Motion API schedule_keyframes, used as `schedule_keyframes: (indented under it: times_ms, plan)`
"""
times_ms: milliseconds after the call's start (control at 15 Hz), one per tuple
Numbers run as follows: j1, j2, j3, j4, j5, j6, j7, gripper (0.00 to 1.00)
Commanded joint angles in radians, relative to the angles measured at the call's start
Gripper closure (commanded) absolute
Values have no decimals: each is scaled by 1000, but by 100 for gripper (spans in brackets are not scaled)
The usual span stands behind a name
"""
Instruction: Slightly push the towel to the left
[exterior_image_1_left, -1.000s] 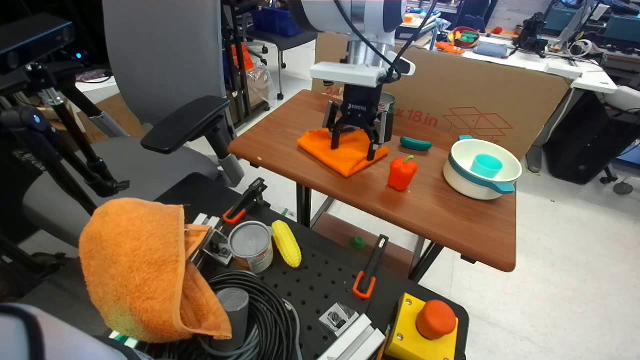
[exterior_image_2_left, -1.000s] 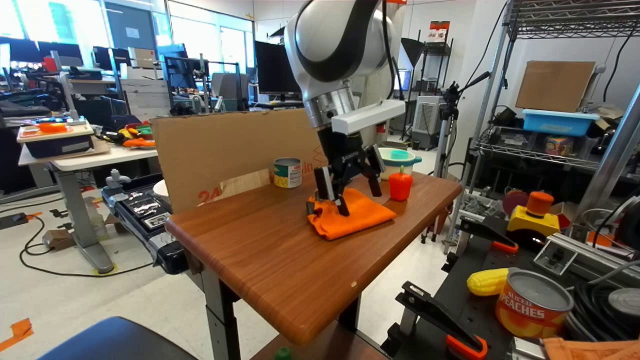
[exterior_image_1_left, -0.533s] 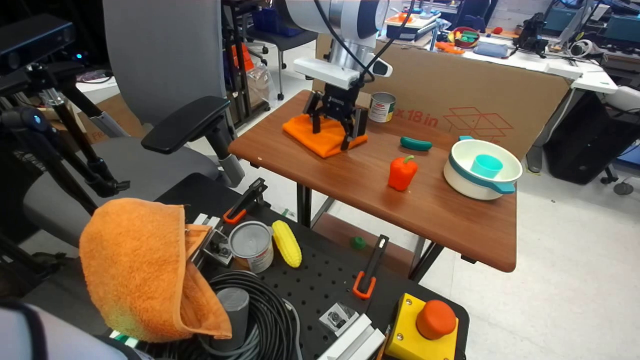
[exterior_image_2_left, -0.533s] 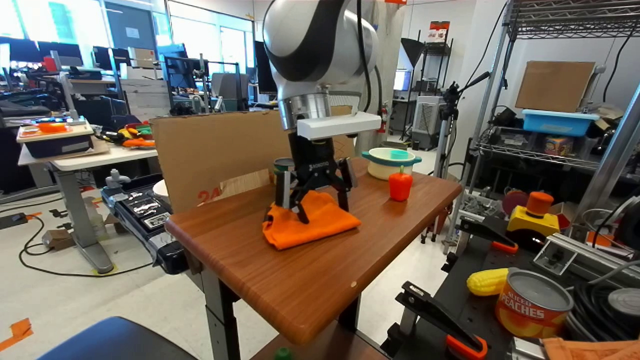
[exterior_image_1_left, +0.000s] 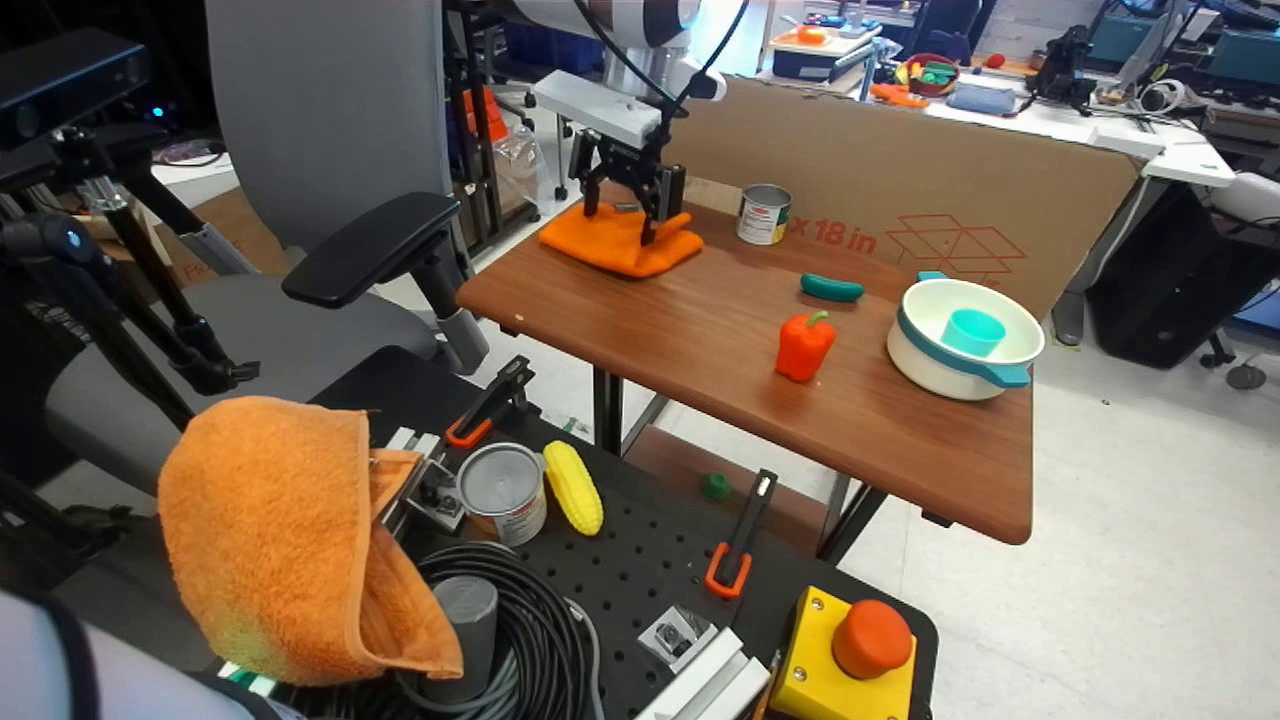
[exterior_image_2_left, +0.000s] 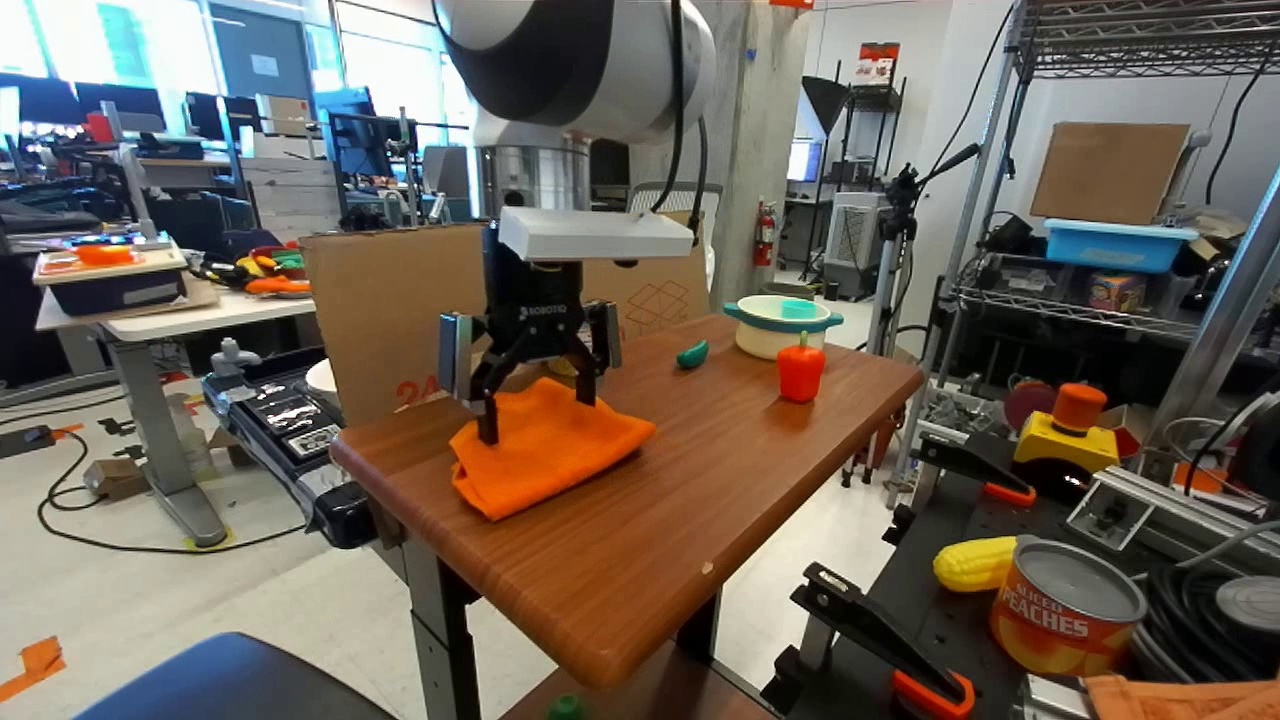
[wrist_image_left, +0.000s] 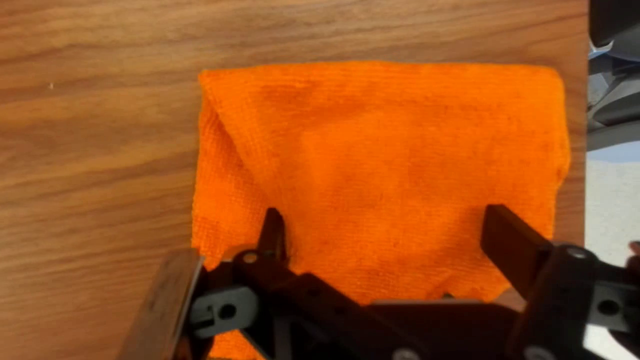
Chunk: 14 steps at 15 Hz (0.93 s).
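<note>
The folded orange towel lies near the left end of the brown table in both exterior views. In the wrist view the towel fills the middle, close to the table edge at right, with a diagonal crease near its left side. My gripper points down over the towel with its fingers wide apart. It is open, and the fingertips appear to press on the cloth. The towel is rumpled around the fingers. In the wrist view both fingers of the gripper lie over the cloth, which continues beneath the gripper body.
On the table stand a can, a green cucumber-like object, a red pepper and a white pot with a teal cup. A cardboard sheet lines the back. Another orange towel hangs in the foreground.
My gripper and the towel have moved together to the left in both exterior views, toward the table's end. The towel has bunched up more at the fingers. The gripper has stayed open.
</note>
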Motion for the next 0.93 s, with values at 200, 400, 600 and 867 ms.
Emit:
schedule_keyframes:
  times_ms: [200,400,600,867]
  plan:
    - [-1,-42,-12,-15,15,0,-50,0]
    - [-3,-127,-12,-87,22,-95,-42,0]
    - [-3,-257,-30,-181,21,-227,18,0]
    - [-2,-236,-28,-154,2,-218,10,0]
